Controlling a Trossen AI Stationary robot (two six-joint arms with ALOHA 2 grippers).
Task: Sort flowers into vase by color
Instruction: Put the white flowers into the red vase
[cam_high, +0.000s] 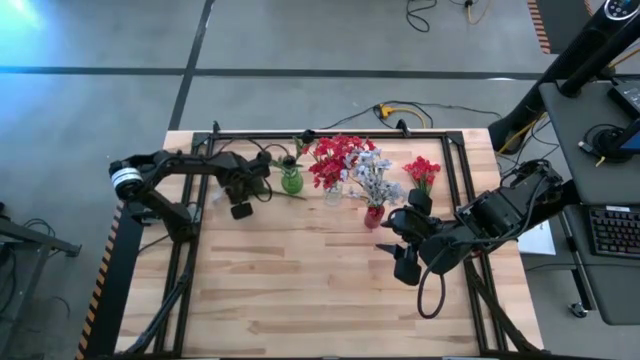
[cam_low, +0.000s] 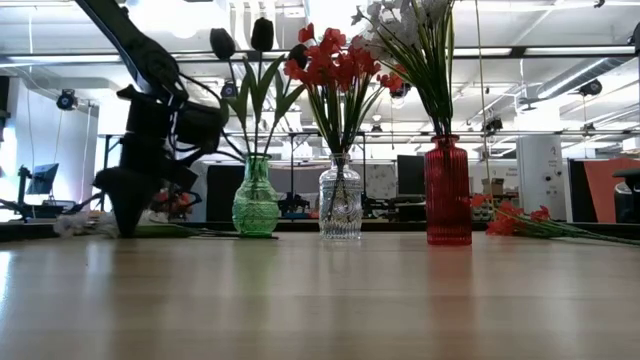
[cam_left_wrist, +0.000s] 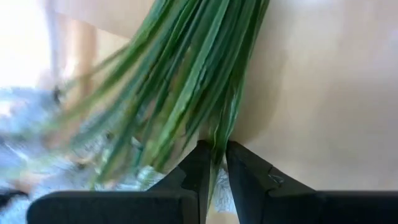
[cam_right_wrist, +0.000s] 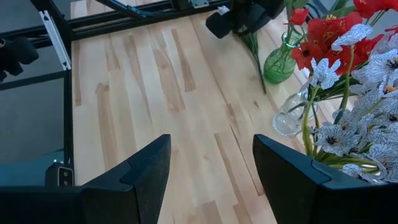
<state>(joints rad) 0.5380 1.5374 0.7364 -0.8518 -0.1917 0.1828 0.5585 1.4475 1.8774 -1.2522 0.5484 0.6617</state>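
Observation:
Three vases stand in a row at the table's far middle. A green vase (cam_high: 291, 181) holds dark buds (cam_low: 262, 35), a clear vase (cam_low: 340, 200) holds red blossoms (cam_low: 335, 60), and a red vase (cam_low: 447, 190) holds pale blossoms (cam_right_wrist: 348, 134). A pale-blossomed spray (cam_low: 78, 225) lies on the table left of the green vase. My left gripper (cam_high: 241, 207) is shut on its green stalks. More red flowers (cam_high: 421, 172) lie at the far right. My right gripper (cam_high: 405, 255) hangs open above the table's right part, holding nothing. My left gripper pinches the spray's bundle of green stalks and leaves (cam_left_wrist: 219, 134) between its two fingers (cam_left_wrist: 198, 163), coming steeply from above. Only a few of the strands pass between the fingers; the rest fan out beside them. The spray lies on the table, its blossoms off to one side.
A black metal frame (cam_high: 455, 180) runs around the table's far and side edges. The near half of the wooden tabletop (cam_high: 300, 300) is bare board. Cables lie on the floor beyond the far edge.

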